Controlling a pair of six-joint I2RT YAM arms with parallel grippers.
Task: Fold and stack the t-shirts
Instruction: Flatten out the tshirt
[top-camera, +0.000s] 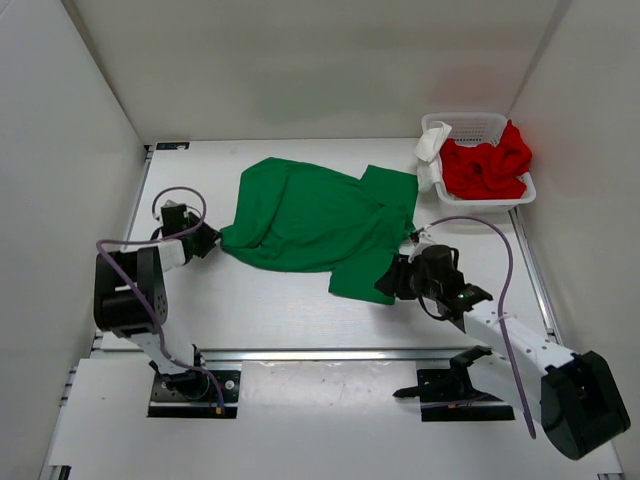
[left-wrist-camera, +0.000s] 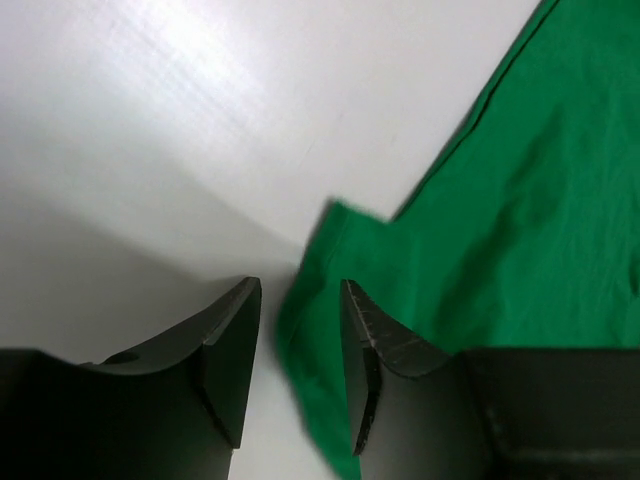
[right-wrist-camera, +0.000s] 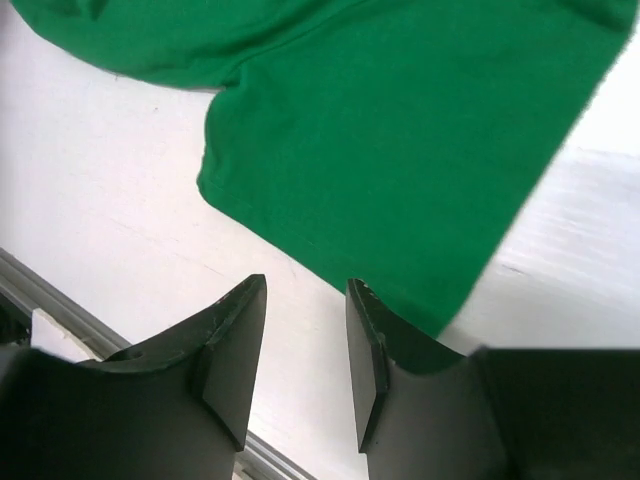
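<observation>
The green t-shirt is seen lying near the middle of the tabletop, rumpled and only loosely spread. One sleeve is turned out toward the far right, a flap juts toward the near edge, and no tidy fold is to be made out. The red t-shirt is bundled in the white mesh basket at the far right corner, and the white t-shirt is draped over that basket's left rim. Nothing is folded and nothing is stacked. The task is judged to be at its very start, with all three shirts left to do and two not yet taken out.

The left pincer is held low at the green shirt's left edge, fingers spread, with a lip of green cloth lying in the gap but not squeezed. The right pincer is set at the near right flap, likewise spread. Bare tabletop shows between its fingers, and the cloth lies just beside the right one.

Much of the white shirt is hidden by the red one and the basket wall, so its shape cannot be told. The left fingers are perhaps only poised above the cloth rather than touching it; the wrist view does not settle it. Most of the green shirt is cut off in both wrist views.
</observation>
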